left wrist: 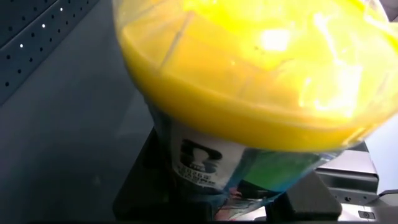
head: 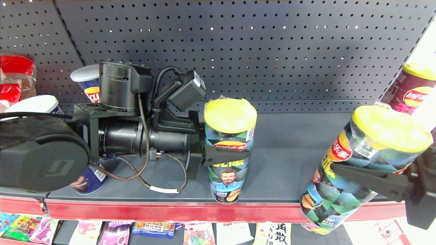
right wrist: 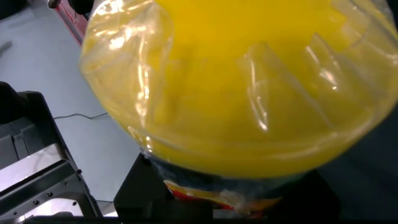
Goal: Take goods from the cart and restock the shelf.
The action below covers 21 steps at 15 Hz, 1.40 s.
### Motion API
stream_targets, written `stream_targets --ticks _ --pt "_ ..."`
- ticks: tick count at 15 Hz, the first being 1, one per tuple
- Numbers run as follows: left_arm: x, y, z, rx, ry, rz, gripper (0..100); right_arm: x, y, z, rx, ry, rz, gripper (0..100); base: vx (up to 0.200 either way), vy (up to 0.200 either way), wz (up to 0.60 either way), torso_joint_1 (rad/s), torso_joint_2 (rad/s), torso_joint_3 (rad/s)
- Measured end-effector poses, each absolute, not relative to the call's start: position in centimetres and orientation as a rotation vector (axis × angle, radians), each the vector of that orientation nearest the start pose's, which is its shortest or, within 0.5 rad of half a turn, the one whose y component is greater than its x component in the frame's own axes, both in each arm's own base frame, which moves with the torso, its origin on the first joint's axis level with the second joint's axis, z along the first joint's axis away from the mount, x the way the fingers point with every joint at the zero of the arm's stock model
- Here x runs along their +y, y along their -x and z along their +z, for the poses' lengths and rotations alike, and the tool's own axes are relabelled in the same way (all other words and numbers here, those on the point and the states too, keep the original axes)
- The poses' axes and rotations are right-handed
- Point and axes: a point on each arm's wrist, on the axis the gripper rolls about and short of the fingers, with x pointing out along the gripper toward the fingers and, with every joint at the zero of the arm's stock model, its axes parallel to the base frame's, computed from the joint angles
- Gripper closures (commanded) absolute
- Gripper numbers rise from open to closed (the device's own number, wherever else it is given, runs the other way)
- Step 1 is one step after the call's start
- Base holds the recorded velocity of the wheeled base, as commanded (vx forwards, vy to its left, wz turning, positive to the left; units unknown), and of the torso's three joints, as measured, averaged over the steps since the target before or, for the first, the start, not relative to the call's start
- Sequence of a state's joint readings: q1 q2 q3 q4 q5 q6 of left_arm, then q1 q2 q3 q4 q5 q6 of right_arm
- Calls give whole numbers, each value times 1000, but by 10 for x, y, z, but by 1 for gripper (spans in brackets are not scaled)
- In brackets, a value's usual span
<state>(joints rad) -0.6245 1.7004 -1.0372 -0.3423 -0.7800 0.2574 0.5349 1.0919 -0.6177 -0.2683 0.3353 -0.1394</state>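
Head view first: we see a grey shelf (head: 289, 160) with a red front edge (head: 136, 209) and a back wall (head: 238, 44) full of little holes. On the robot's left side of the shelf stand blue cans (head: 87, 86) with white lids, partly hidden behind the left arm. At the far left sits a red-lidded tub (head: 15, 73). At the far right a dark red can (head: 410, 90) with a yellow lid leans near the back wall. Under the shelf lie bright snack bags (head: 153, 229).

The blue cans are well apart from the standing can (head: 227, 180), and the left arm is between them. The dark red can is near the tilted can (head: 327, 200), just behind and above it.

Our left claw (head: 228, 154) is closed around the middle of the standing can. This can has a yellow lid and stands upright on the shelf, just behind the red front edge.

Our right claw (head: 361, 173) is closed around the tilted can. Its yellow lid leans toward the robot's right, and its bottom hangs in front of the red front edge and lower than it.

Left wrist view shows the standing can's yellow lid (left wrist: 249, 68) very close, with dark fingers (left wrist: 140, 186) on both sides of the can. Right wrist view shows the tilted can's yellow lid (right wrist: 249, 81), with dark fingers (right wrist: 134, 193) holding the can on both sides
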Motion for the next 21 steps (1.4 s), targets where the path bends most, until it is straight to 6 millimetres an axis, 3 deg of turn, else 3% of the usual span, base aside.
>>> stream_targets --ticks 1,2,13,21 --pt "-197 -246 219 162 -185 -1425 100 83 -126 233 152 151 881 100 0 0 0 0 0 0" --pt "-197 -247 220 151 -187 -1421 0 84 -127 233 152 151 881 100 0 0 0 0 0 0" --pt "-195 -243 213 156 -182 -1415 0 87 -131 241 132 149 880 100 0 0 0 0 0 0" --pt "-158 -223 199 203 -171 -1354 0 97 -148 253 120 150 882 100 0 0 0 0 0 0"
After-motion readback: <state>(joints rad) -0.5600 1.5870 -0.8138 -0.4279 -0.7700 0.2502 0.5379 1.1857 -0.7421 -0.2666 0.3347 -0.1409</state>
